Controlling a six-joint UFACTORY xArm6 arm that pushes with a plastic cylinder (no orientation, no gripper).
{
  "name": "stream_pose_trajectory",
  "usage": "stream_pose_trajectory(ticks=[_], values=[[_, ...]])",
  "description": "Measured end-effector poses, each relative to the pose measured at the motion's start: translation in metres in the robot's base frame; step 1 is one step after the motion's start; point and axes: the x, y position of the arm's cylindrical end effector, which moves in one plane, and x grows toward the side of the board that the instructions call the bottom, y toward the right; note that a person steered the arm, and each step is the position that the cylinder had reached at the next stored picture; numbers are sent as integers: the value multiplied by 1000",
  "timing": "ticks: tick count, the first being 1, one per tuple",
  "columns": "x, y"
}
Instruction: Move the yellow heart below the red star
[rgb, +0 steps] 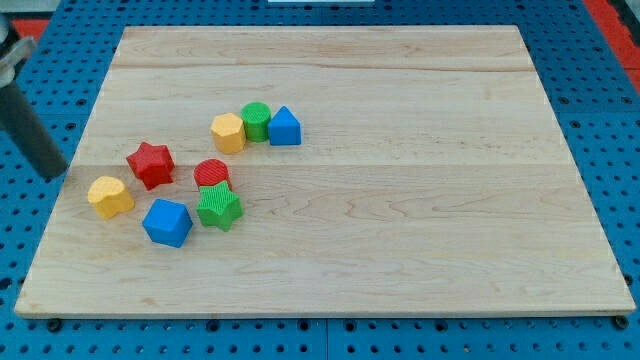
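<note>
Single camera view of the wooden bench (400, 240) with eight coloured blocks.

My rod enters at the view's upper left, and my tip (55, 176) rests just off the board's left edge, left of and slightly above the yellow heart (110, 196), near it but apart from it. This rig has no jaws: the arm ends in a bare rod that holds nothing and can only push.

The yellow heart lies near the left edge, to the lower left of the red star (151, 164) and close beside it; whether they touch I cannot tell. The task wants it directly below the star, so I judge the goal not yet met. The spot below the star is partly taken by the blue cube (167, 222), which sits right of and below the heart.

To the star's right lies a red cylinder (211, 173), with a green star (219, 207) against its lower side. Further up, a yellow hexagon (228, 132), a green cylinder (256, 121) and a blue triangular block (285, 127) form a tight row, clear of the work.

I judge my tip stands left of the heart because a rightward push needs contact on the heart's left face. The risk: the heart may shove the blue cube or graze the red star.
</note>
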Motion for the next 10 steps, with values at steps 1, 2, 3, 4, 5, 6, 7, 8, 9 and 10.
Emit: stream_pose_trajectory(ticks=[1,2,3,4,5,6,7,8,9,10], values=[[11,0],[16,14],[34,27],[10,73],[-1,73],[2,36],[9,0],[9,5],[10,6],[17,6]])
